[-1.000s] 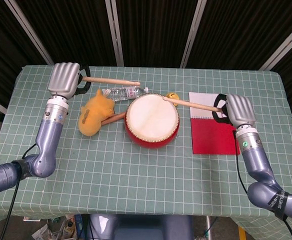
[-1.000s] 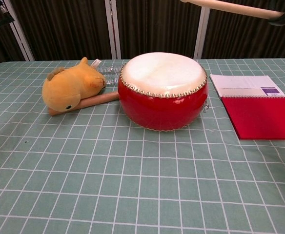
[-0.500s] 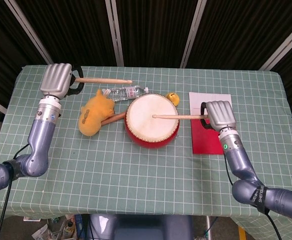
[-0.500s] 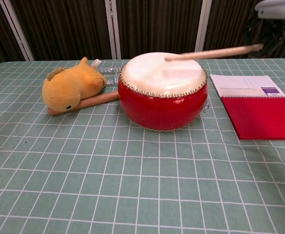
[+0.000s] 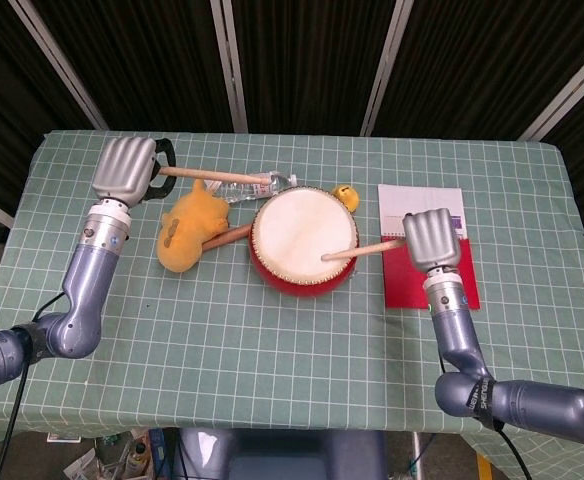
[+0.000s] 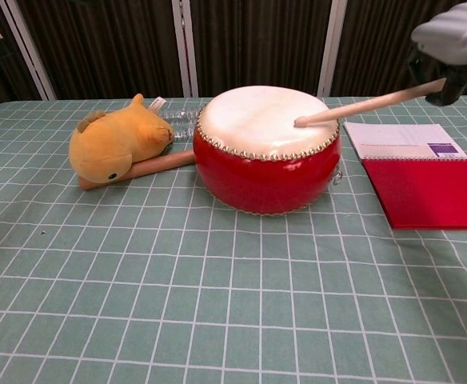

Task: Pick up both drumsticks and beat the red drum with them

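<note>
light: bright, even, from above | shadows: soft, short, under drum (image 6: 267, 149) and plush (image 6: 117, 141) | glare: mild sheen on drum's red side | backdrop: dark curtains, little detail | focus: both views sharp; right hand (image 6: 455, 42) slightly blurred at chest view's edge | distortion: slight widening at chest view's bottom

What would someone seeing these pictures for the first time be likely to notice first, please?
Probably the round red drum with a white skin at mid-table, with the right robot hand holding a pale wooden drumstick whose tip is at the skin. Next, the left robot hand holds a second wooden drumstick above the orange plush toy left of the drum.
</note>
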Motion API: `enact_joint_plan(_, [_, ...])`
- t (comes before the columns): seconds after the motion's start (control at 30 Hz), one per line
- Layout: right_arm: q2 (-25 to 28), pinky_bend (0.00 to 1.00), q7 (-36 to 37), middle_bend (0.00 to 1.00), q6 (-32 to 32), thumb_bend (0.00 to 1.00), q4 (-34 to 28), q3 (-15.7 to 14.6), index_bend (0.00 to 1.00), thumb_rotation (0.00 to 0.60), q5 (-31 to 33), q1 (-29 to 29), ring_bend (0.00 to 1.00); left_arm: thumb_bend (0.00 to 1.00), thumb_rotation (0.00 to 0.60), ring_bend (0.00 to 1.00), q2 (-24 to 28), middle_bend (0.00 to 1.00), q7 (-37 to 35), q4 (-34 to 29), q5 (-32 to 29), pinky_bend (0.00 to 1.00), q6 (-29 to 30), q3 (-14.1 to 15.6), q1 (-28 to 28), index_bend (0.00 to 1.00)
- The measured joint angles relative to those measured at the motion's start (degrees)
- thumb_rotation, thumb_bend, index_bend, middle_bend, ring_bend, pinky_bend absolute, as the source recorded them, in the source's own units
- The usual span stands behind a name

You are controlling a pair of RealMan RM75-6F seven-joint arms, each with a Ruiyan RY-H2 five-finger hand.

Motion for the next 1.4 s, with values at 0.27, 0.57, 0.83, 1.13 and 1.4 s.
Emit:
enact_joint_plan(0.27, [8.1, 1.0, 11.7, 1.0, 2.1, 0.75, -6.0, 4.8, 0.98, 0.6, 0.6, -5.3, 1.0, 0.6, 0.6, 1.0, -3.3, 1.0, 1.1, -0.3, -1.3, 1.0, 1.5, -1.7, -2.4, 0.77])
enact_joint_plan(0.57, [11.4, 1.0, 16.8, 1.0, -1.5, 0.75, -5.7, 3.3, 0.98, 0.6, -1.3, -9.1, 1.0, 0.6, 0.6, 1.0, -11.5, 1.0, 6.6, 6.0, -5.4, 1.0, 2.0, -2.1, -7.9, 0.77])
enact_joint_plan(0.83, [12.5, 1.0, 19.7, 1.0, -3.7, 0.75, -3.9, 2.8, 0.98, 0.6, -2.1, -10.8, 1.0, 0.59, 0.6, 1.0, -18.8, 1.0, 16.7, 15.4, -12.2, 1.0, -1.6, 0.9, -12.9, 0.77])
enact_joint_plan(1.13, [13.9, 1.0, 20.9, 1.0, -4.2, 0.75, -4.1, 2.6, 0.98, 0.6, -2.3, -12.4, 1.0, 0.58, 0.6, 1.0, -18.5, 1.0, 46.5, 16.0, -39.0, 1.0, -4.8, 7.3, -19.8, 0.77])
enact_joint_plan(1.4, [13.8, 1.0, 20.1, 1.0, -2.5, 0.75, -6.0, 2.6, 0.98, 0.6, -3.1, -12.8, 1.0, 0.58, 0.6, 1.0, -14.9, 1.0, 49.2, 13.5, -43.3, 1.0, -4.5, 6.3, -20.9, 0.77])
